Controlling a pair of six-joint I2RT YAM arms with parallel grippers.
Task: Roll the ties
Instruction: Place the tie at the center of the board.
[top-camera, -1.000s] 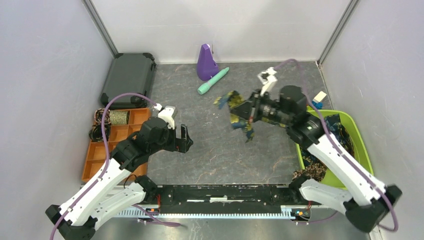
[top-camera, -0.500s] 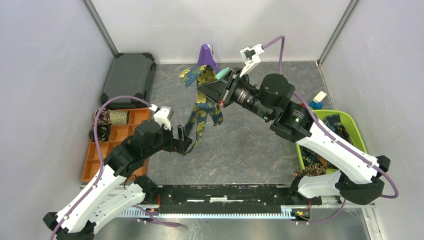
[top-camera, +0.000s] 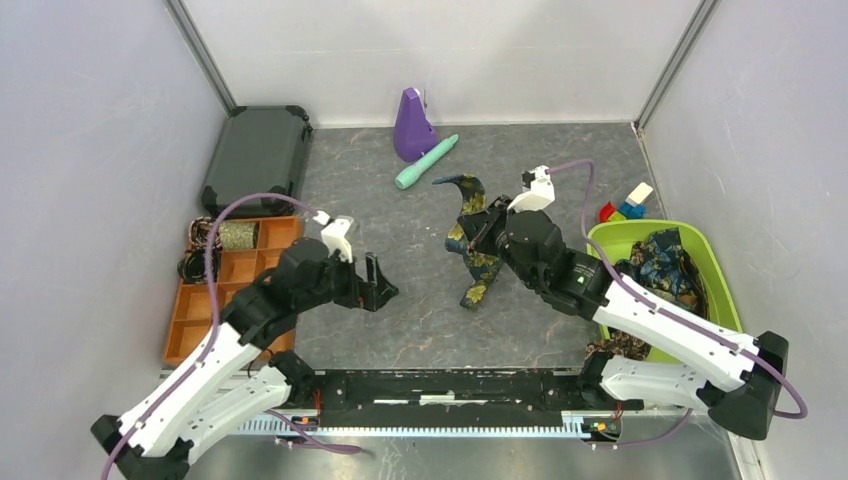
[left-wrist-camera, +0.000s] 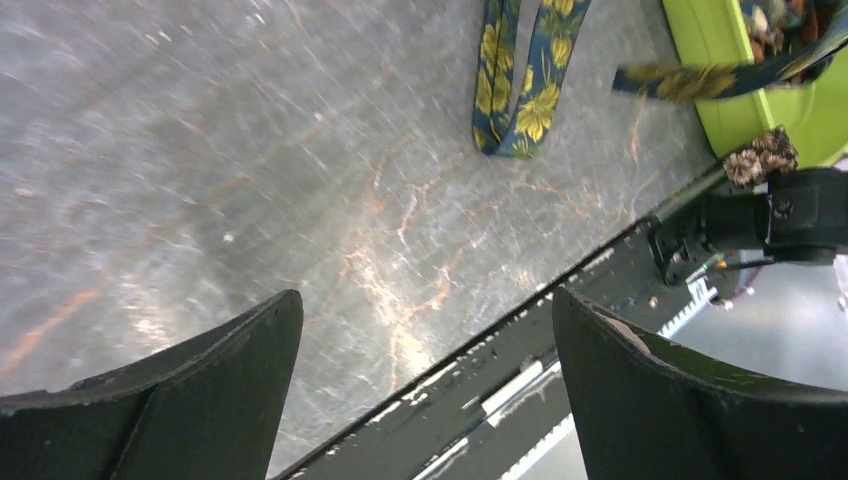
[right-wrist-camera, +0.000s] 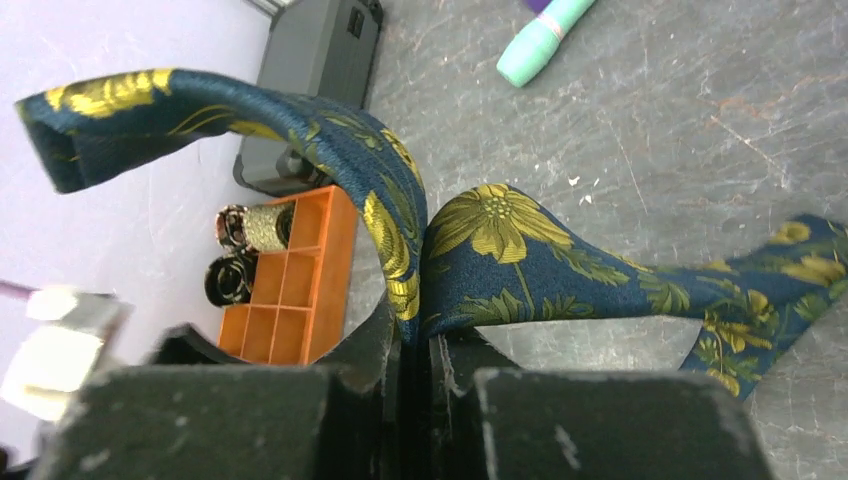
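Orange tray (top-camera: 190, 320): sits at the left edge of the table. Three coiled ties (top-camera: 238, 235) lie in its far compartments.

Left pincer (left-wrist-camera: 425, 300): hangs above bare table, just right of the tray. The jaws are spread wide. Nothing lies between them and nothing touches them.

Navy tie (top-camera: 478, 290): dark blue with a yellow-gold flower print, located mid-table and well apart from the left pincer. One end rises and curls over toward the back wall. The other end hangs down above the table toward the near edge, folded back on itself.

Right pincer (right-wrist-camera: 415, 335): clamped tight on the navy tie at a fold. The two runs of fabric come out of the jaws together, one arching up and to the left, the other running off to the right. The jaws are pressed together on the cloth with no visible gap.

Green bin (top-camera: 612, 232): stands at the right edge of the table. More loose ties (top-camera: 660, 250) are heaped inside, unrolled. A brown patterned tie (top-camera: 615, 345) hangs over its near rim.
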